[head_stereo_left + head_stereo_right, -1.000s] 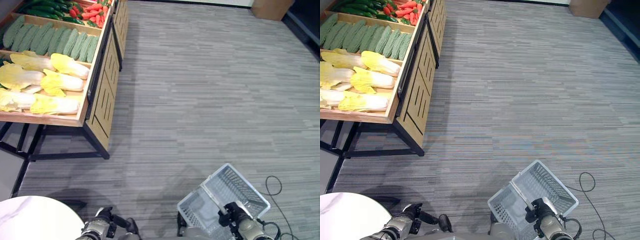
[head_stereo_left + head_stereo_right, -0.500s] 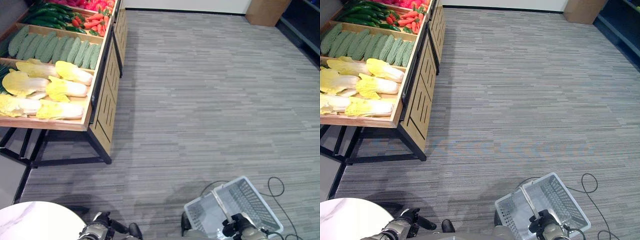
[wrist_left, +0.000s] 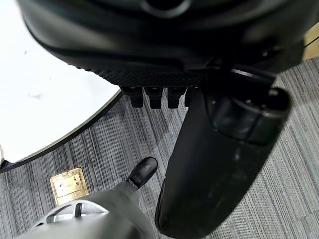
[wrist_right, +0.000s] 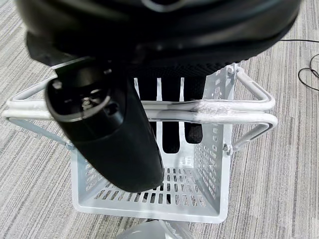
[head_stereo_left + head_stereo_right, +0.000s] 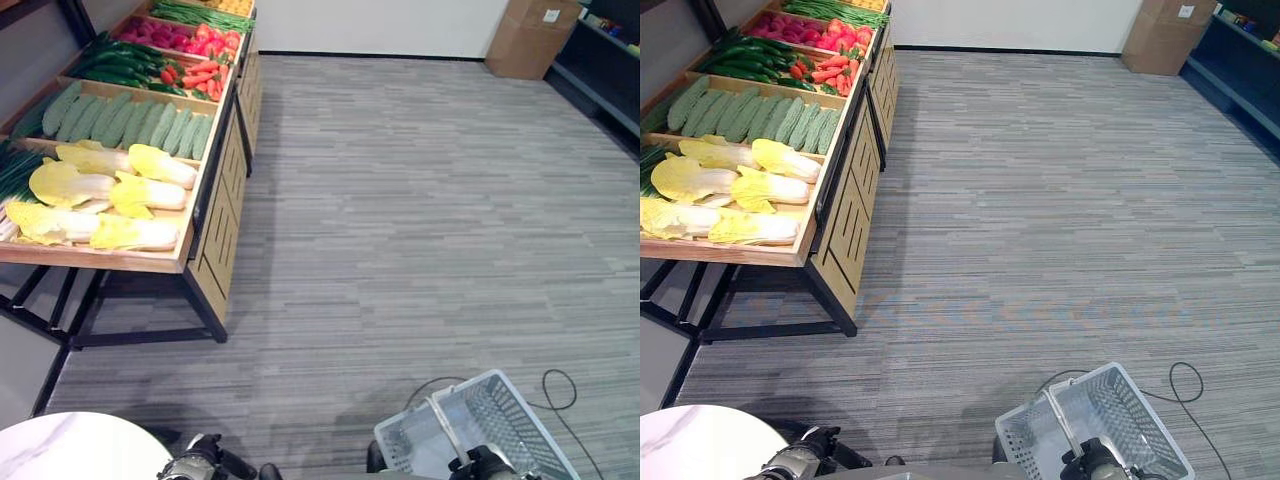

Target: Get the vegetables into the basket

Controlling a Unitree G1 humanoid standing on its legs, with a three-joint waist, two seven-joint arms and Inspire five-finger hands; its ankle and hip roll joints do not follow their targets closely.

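The right hand [image 4: 114, 144] hangs low at the robot's side, fingers curled under the twin wire handles of the white basket [image 4: 209, 164], thumb laid across them, so the basket hangs just above the grey floor [image 5: 420, 200]. The left hand [image 3: 219, 149] hangs low at the other side beside a round white table [image 3: 45, 89], its fingers spread open and holding nothing. Farther off on the left stands the wooden produce stand [image 5: 215, 215], where the vegetables lie: pale yellow cabbages [image 5: 110, 190] nearest, then ridged green gourds [image 5: 130, 115], dark cucumbers [image 5: 120, 65] and red peppers [image 5: 200, 72]. A cardboard box [image 5: 530, 40] sits by the far wall
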